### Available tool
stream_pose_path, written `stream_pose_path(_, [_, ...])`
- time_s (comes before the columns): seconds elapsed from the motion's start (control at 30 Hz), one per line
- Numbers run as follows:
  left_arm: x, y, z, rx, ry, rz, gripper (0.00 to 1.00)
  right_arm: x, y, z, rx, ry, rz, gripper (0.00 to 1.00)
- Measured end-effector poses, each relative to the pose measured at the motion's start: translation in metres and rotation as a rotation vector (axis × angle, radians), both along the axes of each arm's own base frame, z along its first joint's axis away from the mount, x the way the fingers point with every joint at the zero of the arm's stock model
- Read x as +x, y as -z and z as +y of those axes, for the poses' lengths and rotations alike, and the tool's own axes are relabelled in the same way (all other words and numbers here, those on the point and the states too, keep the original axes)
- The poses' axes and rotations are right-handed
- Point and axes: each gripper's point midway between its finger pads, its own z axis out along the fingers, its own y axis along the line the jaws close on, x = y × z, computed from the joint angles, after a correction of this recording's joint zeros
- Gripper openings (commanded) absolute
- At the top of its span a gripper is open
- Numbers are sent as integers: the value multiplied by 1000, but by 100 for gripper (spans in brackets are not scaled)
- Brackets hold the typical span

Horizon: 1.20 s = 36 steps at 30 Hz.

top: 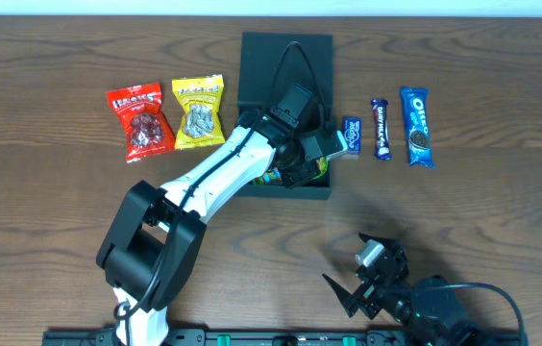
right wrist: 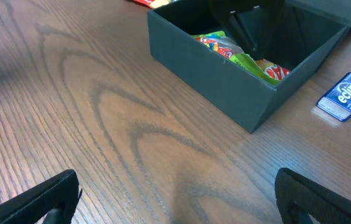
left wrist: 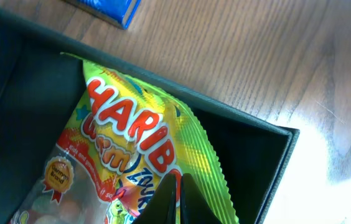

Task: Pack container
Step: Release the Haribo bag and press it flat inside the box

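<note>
We see the container [top: 285, 58] at the middle of the table [top: 482, 221], its lid lying open behind it. A gummy bag [left wrist: 132, 143] sits inside against the right wall. Left of it two snack bags [top: 140, 120] [top: 199, 112] lie side by side; right of it lie a gum pack [top: 352, 135], a chocolate bar [top: 381, 129] and, farthest out, a cookie pack [top: 417, 126].

Likely a robotics lab: a wood-grain table [top: 40, 221] with mounted robot arms [top: 213, 178].

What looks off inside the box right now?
The Haribo bag lies askew in the container: one end rides up the right wall to the rim instead of lying flat. Nothing else stands out.
</note>
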Motion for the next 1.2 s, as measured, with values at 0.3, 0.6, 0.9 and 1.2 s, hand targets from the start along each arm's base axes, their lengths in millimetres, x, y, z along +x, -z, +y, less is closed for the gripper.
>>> stream_pose_path(0.3, [-7,18,-5,-9,38,52,6,0,0,0,0,0,0,99])
stream_pose_path(0.6, [-11,48,-6,7,44,116,6,0,0,0,0,0,0,99])
stream_pose_path(0.9, [-9,47,-8,9,37,128,6,0,0,0,0,0,0,99])
stream_pose_path(1.2, [17,-9,-8,-42,-28,70,6,0,0,0,0,0,0,99])
